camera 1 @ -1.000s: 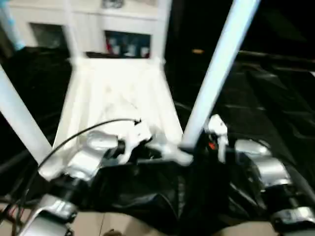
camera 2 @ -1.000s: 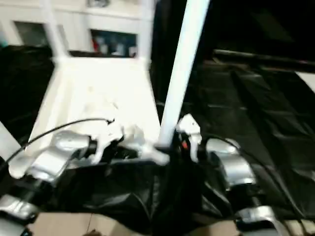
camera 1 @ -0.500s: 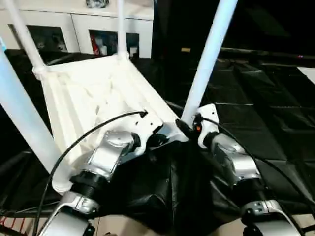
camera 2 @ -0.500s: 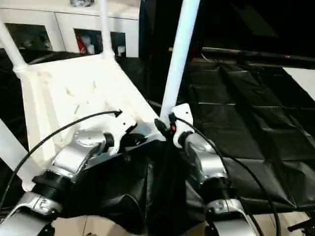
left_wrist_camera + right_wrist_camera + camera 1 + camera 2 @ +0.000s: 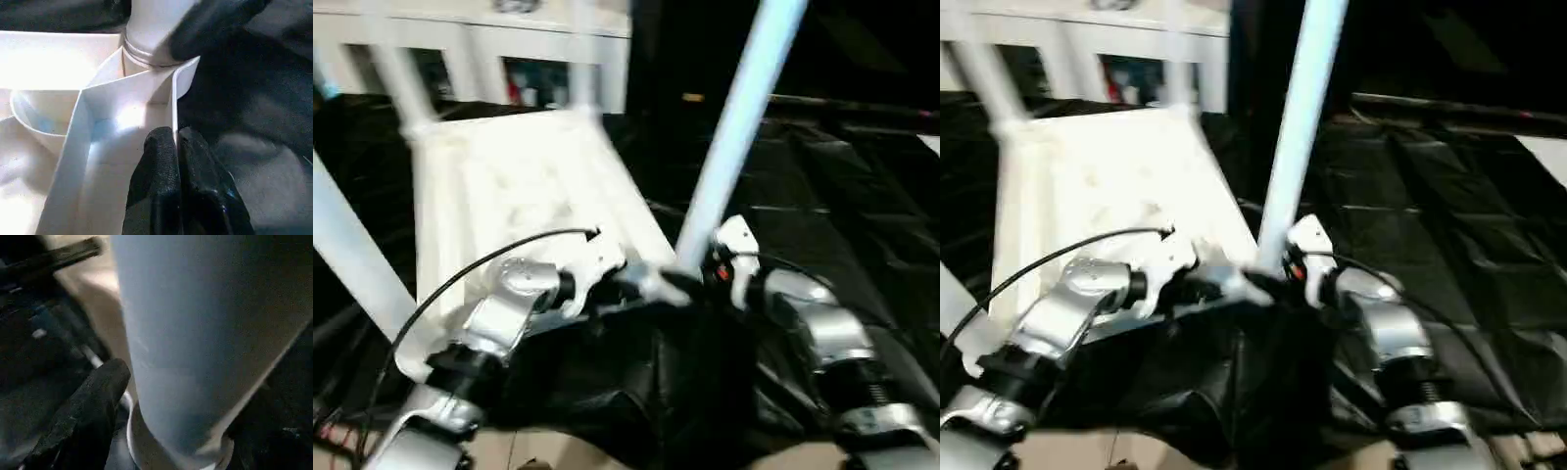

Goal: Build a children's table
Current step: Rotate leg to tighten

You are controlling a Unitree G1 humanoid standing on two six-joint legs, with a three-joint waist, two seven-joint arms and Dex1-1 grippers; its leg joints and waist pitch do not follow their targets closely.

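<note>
The white children's table lies upside down on black sheeting, its ribbed underside point(image 5: 509, 186) facing up. Legs rise from it: one at the near right corner point(image 5: 734, 127), one at the near left point(image 5: 352, 255) and two at the back point(image 5: 401, 83). My left gripper point(image 5: 631, 284) is shut on the thin white rim point(image 5: 172, 103) beside the near right corner socket, one finger point(image 5: 154, 186) on each side of it. My right gripper point(image 5: 700, 274) is closed around the base of the near right leg point(image 5: 205, 333), with one black finger point(image 5: 83, 421) lying against it.
A white cabinet with glass doors point(image 5: 460, 49) stands behind the table. Crumpled black sheeting point(image 5: 842, 196) covers the ground to the right and hangs in folds in front of my forearms. A black cable point(image 5: 480, 264) loops over my left arm.
The whole picture has swung and blurred, so the camera moved. Both grippers keep their hold at the same corner of the table.
</note>
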